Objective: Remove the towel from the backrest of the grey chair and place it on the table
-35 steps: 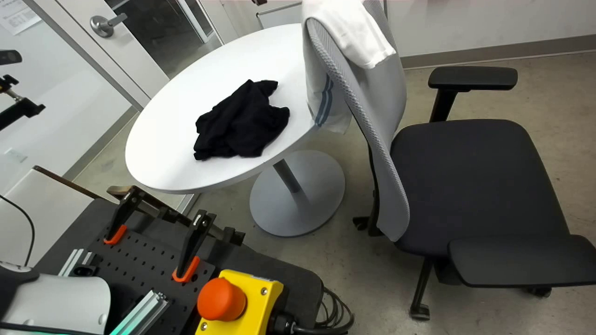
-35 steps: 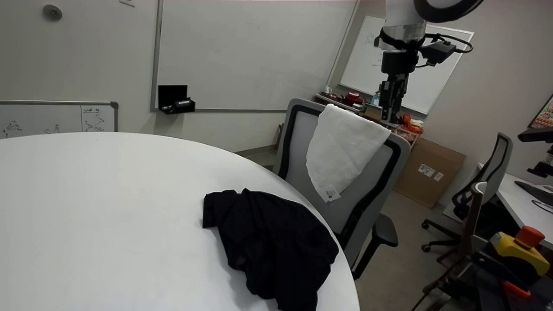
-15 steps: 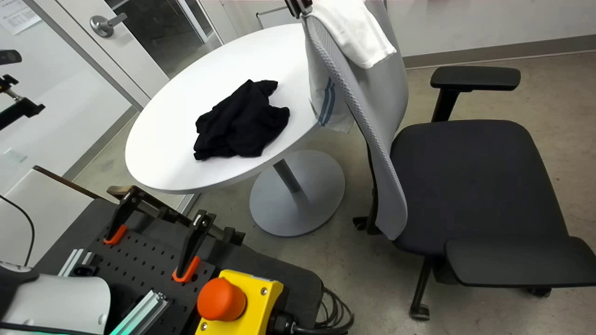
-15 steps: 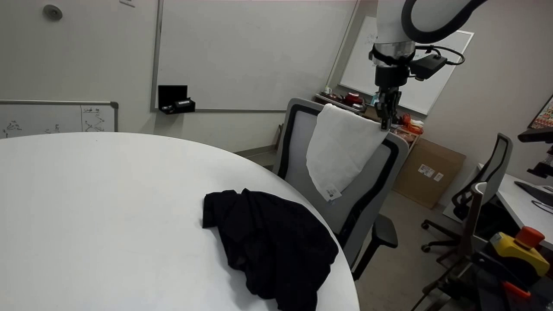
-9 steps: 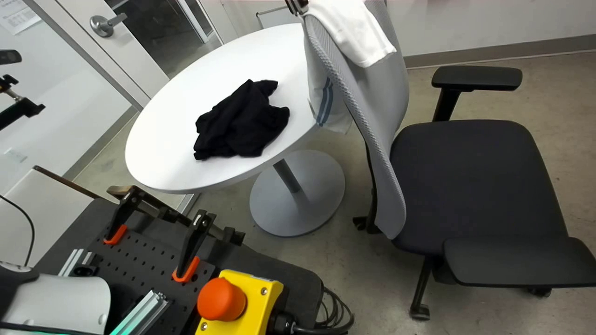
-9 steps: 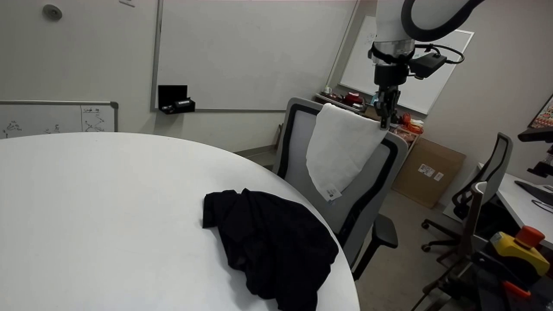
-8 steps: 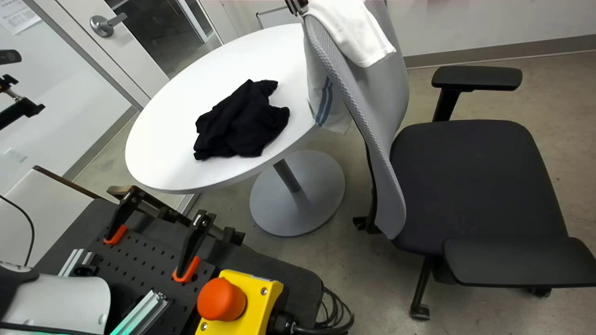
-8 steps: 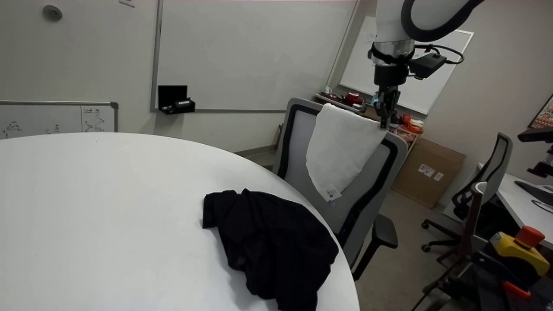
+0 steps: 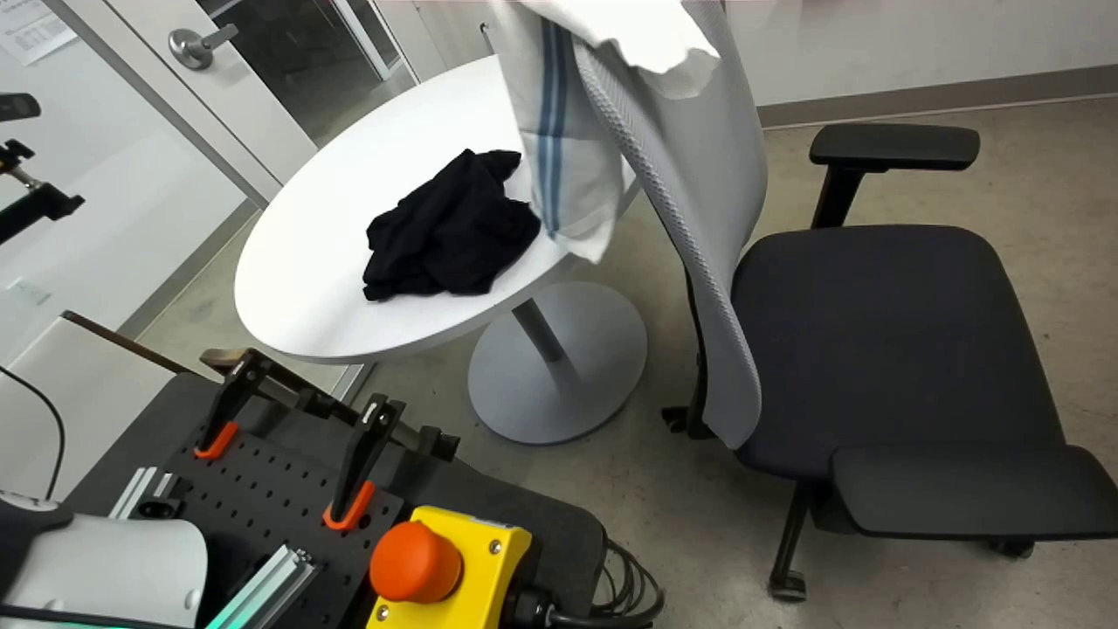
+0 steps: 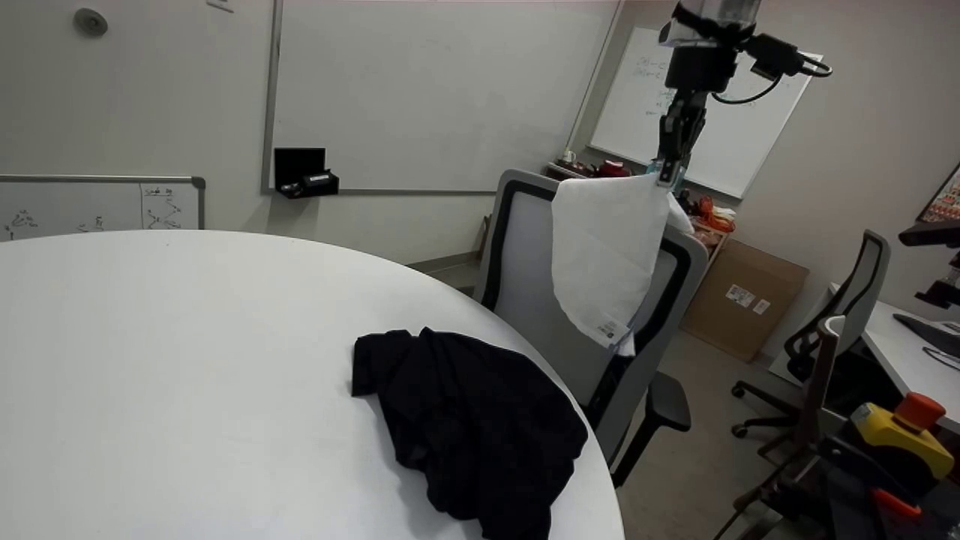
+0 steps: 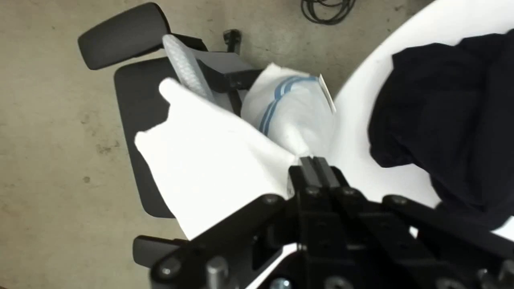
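The white towel with blue stripes (image 9: 559,131) still lies partly over the backrest of the grey chair (image 9: 712,192). Its pinched edge is pulled up off the chair's top rim, and its striped end hangs beside the round white table (image 9: 297,262). In an exterior view my gripper (image 10: 666,182) is above the backrest with the towel (image 10: 604,255) hanging from its tips. The wrist view shows the gripper (image 11: 316,159) with its fingers together, a fold of the towel (image 11: 213,160) bunched at the tips. The towel's far flap spreads over the chair's seat side.
A crumpled black cloth (image 10: 472,427) lies on the table near the chair-side rim. The chair's armrest (image 9: 891,147) sticks out beyond the seat. A yellow box with a red button (image 9: 445,568) and clamps (image 9: 362,459) sit on the dark stand.
My gripper first came down to the towel's edge on the backrest and shut on it. Since then it has risen, lifting that edge and swinging the striped end out towards the table.
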`<state>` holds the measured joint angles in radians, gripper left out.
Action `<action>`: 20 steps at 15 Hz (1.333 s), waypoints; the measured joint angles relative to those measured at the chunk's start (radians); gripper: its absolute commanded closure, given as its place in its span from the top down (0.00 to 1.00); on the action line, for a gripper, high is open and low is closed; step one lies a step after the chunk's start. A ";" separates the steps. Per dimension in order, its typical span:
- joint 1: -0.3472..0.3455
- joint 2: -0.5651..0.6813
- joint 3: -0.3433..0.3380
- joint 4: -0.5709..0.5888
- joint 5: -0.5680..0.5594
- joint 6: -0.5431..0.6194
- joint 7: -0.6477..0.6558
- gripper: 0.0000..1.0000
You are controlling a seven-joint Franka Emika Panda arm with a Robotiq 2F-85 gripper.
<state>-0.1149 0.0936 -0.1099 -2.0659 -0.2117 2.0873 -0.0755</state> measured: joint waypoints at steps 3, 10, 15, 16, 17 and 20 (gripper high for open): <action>0.008 -0.161 0.024 -0.037 0.147 -0.054 -0.100 0.00; 0.128 -0.404 0.069 -0.102 0.344 -0.185 -0.178 0.00; 0.236 -0.394 0.149 -0.159 0.417 -0.158 -0.178 0.00; 0.254 -0.383 0.166 -0.169 0.427 -0.143 -0.178 0.00; 0.271 -0.369 0.183 -0.177 0.435 -0.124 -0.178 0.00; 0.304 -0.312 0.225 -0.188 0.441 -0.069 -0.177 0.00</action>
<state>0.1895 -0.2188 0.1146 -2.2543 0.2288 2.0179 -0.2528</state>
